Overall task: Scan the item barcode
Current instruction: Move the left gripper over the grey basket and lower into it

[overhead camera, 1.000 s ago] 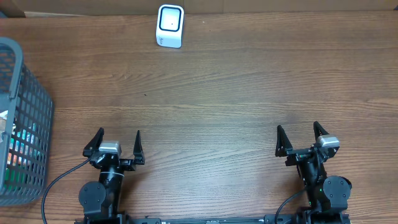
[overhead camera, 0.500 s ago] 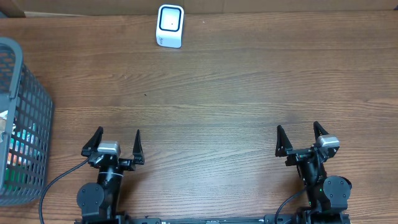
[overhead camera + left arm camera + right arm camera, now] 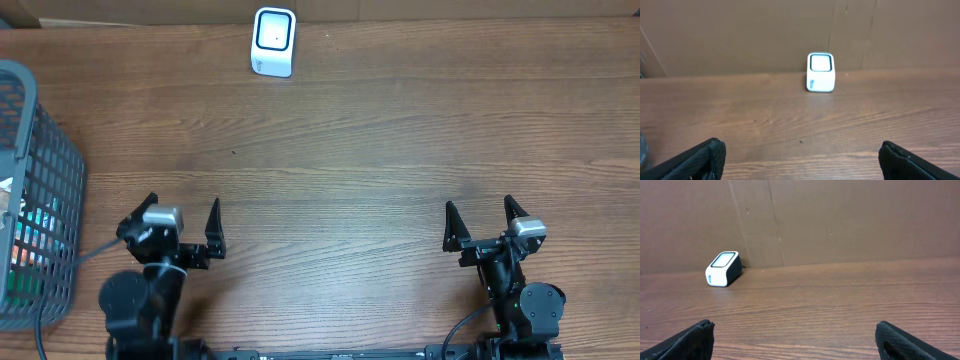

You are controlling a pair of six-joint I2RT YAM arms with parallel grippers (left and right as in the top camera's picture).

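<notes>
Items [image 3: 25, 245] to be scanned lay inside the wire basket [image 3: 52, 190] at the left edge of the overhead frame. I could make out only patches of teal, orange and white through the mesh. I couldn't tell which piece was which, how any long axis ran, or where a barcode faced.

Going from big to small, the wooden table [image 3: 380, 150] filled almost the whole view, its grain running left to right and its middle bare. A plain brown board [image 3: 740, 30] backed its far edge in both wrist views. The basket was the next largest thing, dark grey, partly cut off by the frame and running from the upper left down to the lower left.

The left gripper [image 3: 182, 205] sat in the lower left, near the basket's wall but not touching it, and looked turned a little away from it. Its fingers were spread wide and held nothing. The right gripper [image 3: 479, 205] sat in the lower right, well apart from the basket, with its fingers just as wide and also empty.

The scanner [image 3: 273, 41], a small white block with a dark-rimmed window, stood at the top of the frame left of centre, against the back board.

As I read it, the coming move hinged on one fact: the goods lay to the left of the left claw and about level with it in the frame, behind the basket's rim. The left arm was clearly the nearer one. I judged it would have to go over the rim and down into the basket, since a reach from the side would meet the wall.
</notes>
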